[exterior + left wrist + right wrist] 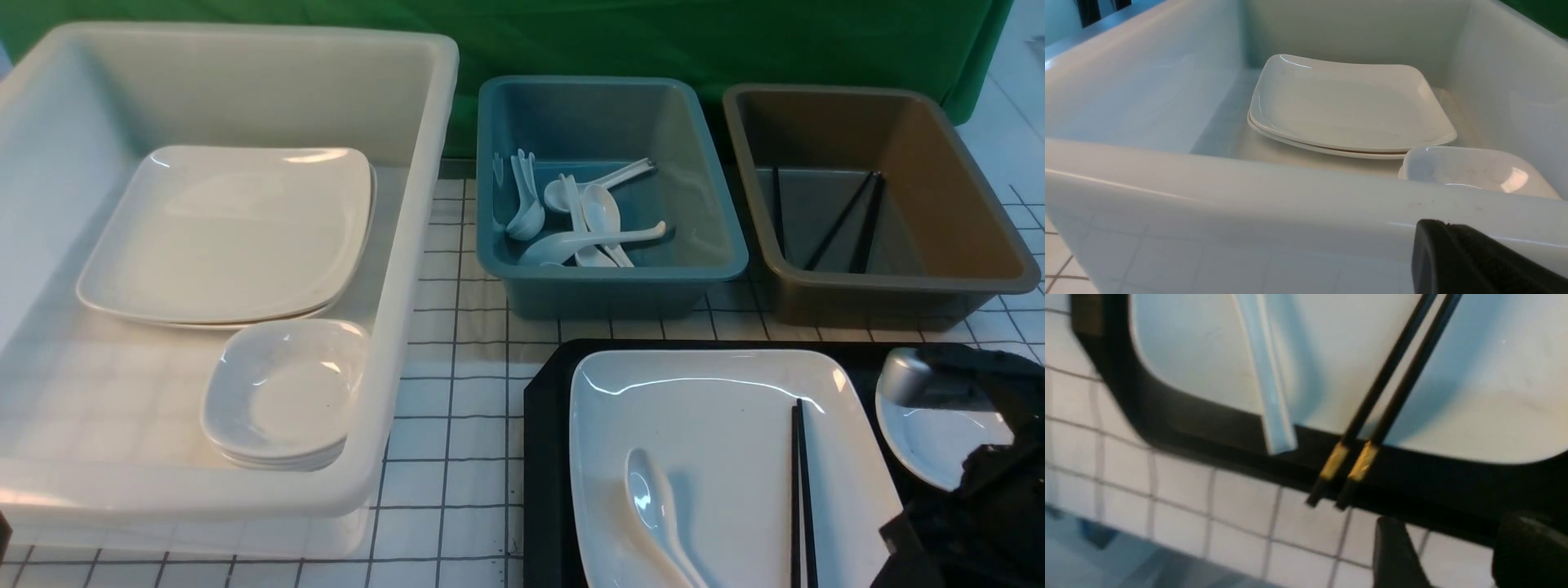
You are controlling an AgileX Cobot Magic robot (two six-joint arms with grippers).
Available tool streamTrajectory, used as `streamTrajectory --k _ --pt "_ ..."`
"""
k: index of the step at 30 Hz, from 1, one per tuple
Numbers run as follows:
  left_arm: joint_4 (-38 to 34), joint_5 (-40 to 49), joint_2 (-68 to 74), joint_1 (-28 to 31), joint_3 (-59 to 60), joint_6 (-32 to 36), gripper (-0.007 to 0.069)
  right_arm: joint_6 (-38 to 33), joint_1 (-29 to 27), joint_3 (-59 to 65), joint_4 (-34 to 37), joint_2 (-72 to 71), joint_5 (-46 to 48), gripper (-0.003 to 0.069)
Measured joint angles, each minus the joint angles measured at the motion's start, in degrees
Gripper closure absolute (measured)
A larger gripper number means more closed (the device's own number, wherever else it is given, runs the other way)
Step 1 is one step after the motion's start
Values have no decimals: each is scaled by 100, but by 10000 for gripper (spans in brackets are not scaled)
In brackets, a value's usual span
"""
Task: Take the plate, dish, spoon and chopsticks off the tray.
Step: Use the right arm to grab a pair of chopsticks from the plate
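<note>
Right claw [1453,535] hovers just off the tray's [547,457] near edge, jaws apart, empty. Left claw [1474,261] is outside the white tub's [1290,192] near wall; only one finger shows, but the claw is shut on nothing. Chopsticks [1382,375] lie side by side on the plate [718,408], gold-banded ends poking past the tray rim. They look light, stiff and slick, and may roll or scissor; best pinched across both at that overhang. Spoon [657,506] lies beside them, glossy, chippable. Dish [931,441] sits on the tray's right, partly hidden. Farther off, the brown tub [963,204] holds sticks.
</note>
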Motion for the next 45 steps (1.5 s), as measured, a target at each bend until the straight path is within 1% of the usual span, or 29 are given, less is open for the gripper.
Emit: streamTrajectory --k 1,2,4,5,9,13,14,18,29,31,33,34,35,36,37,38,40,45 --pt "0 0 0 0 0 0 603 141 40 -22 -67 48 1 266" --pt "0 0 0 0 0 0 603 657 362 -176 -643 227 -59 265" --pt "0 0 0 0 0 0 603 1136 592 -242 -1029 400 -165 264" --pt "0 0 0 0 0 0 603 1284 670 -262 -1134 485 -251 264" --pt "0 0 0 0 0 0 603 1629 759 -274 -1109 798 -732 263" --pt "0 0 0 0 0 0 603 1793 760 -274 -853 1017 -1202 263" --pt "0 0 0 0 0 0 603 1806 760 -274 -673 1093 -1322 263" --pt "0 0 0 0 0 0 603 1763 760 -274 -368 1265 -1501 261" --pt "0 0 0 0 0 0 603 1713 760 -274 -393 2036 -1783 260" --pt "0 0 0 0 0 0 603 1647 760 -286 -393 2075 -1798 272" --pt "0 0 0 0 0 0 603 1520 760 -285 -388 2086 -1786 363" --pt "0 0 0 0 0 0 603 1505 760 -285 -388 2086 -1779 375" --pt "0 0 0 0 0 0 603 1420 760 -285 -388 2091 -1739 474" --pt "0 0 0 0 0 0 603 1389 760 -285 -388 2091 -1725 498" --pt "0 0 0 0 0 0 603 1330 760 -285 -374 2084 -1669 505" --pt "0 0 0 0 0 0 603 1276 764 -285 -368 2053 -1611 492" --pt "0 0 0 0 0 0 603 1262 766 -285 -373 2003 -1552 491" --pt "0 0 0 0 0 0 603 1208 771 -331 -373 1414 -1213 491"
